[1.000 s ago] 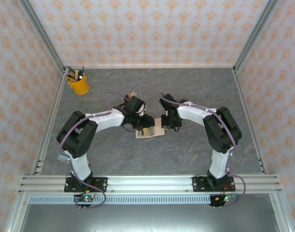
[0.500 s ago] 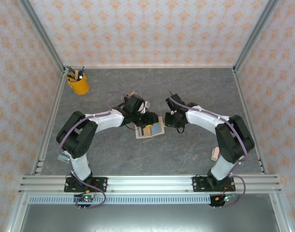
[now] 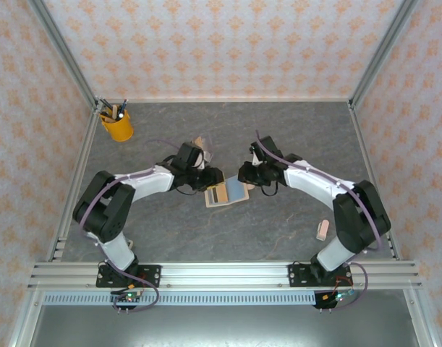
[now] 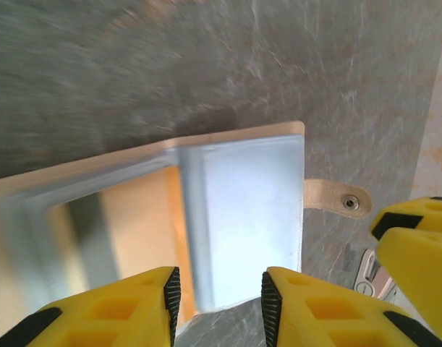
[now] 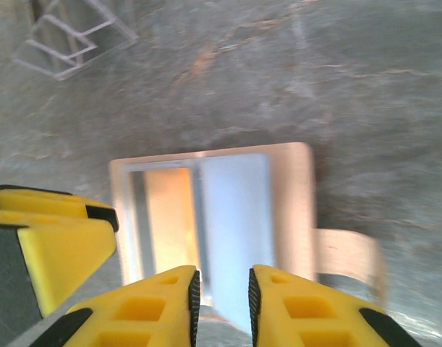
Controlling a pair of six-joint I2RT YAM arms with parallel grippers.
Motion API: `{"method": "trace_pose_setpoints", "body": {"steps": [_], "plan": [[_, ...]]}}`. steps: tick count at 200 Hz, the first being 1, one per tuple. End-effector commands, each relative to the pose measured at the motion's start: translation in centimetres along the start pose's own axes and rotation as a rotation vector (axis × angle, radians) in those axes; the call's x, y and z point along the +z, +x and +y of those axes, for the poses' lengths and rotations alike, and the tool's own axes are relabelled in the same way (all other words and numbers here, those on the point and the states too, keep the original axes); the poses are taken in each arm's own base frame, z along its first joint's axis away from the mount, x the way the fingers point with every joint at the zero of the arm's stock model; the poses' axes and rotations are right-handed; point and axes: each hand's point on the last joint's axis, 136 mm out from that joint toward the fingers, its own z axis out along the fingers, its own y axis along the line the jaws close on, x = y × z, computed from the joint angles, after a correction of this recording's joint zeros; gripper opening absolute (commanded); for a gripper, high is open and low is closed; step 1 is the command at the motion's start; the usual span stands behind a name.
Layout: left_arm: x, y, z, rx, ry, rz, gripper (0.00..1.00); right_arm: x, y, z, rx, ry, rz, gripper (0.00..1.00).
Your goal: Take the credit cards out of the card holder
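In the top view, the card holder point(image 3: 228, 192) is seen lying open and flat on the table point(image 3: 293, 130), between the two arms. The left gripper point(image 3: 206, 181) is set at its left edge and the right gripper point(image 3: 244, 176) at its far right corner. This is judged a placement for steadying the holder from one side while a card is worked out from the other.

In the left wrist view, the left gripper's fingers point(image 4: 119, 311) are held apart with nothing clamped. They are poised over the near edge of the blue-grey lining point(image 4: 242, 210). A tan credit card point(image 4: 137, 228) is seen tucked in the pocket, and the closing tab point(image 4: 336, 199) is flung outward, so the pocket is left exposed.

In the right wrist view, the right gripper's fingers point(image 5: 293, 307) are parted only narrowly and are empty — seemingly readied for a thin edge. The acrylic stand point(image 5: 69, 36) is kept well apart.
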Motion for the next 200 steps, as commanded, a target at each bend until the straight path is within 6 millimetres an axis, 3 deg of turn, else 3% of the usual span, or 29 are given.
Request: {"method": "trace_pose_setpoints", "body": {"steps": [1, 28, 76, 128, 180, 200], "plan": [[-2.5, -1.1, 2.3, -0.041, -0.08, -0.089, 0.37, 1.1, -0.1, 3.8, -0.013, -0.134, 0.044, 0.27], [-3.9, -1.2, 4.4, -0.072, -0.157, -0.144, 0.33, 3.6, 0.3, 4.5, 0.037, -0.168, 0.109, 0.26], [-3.3, -0.6, 4.5, -0.101, -0.106, -0.138, 0.24, 6.8, 0.9, 3.4, 0.095, -0.139, 0.172, 0.21], [-1.6, 0.4, 3.6, -0.118, -0.018, -0.043, 0.19, 8.0, 1.5, 1.7, 0.154, -0.116, 0.205, 0.19], [-0.4, 0.4, 2.4, -0.104, 0.001, -0.017, 0.16, 7.8, 1.7, 1.2, 0.147, -0.112, 0.212, 0.18], [0.2, 0.5, 2.8, -0.105, -0.028, -0.012, 0.15, 7.6, 1.6, 1.0, 0.139, -0.101, 0.208, 0.18]]}}
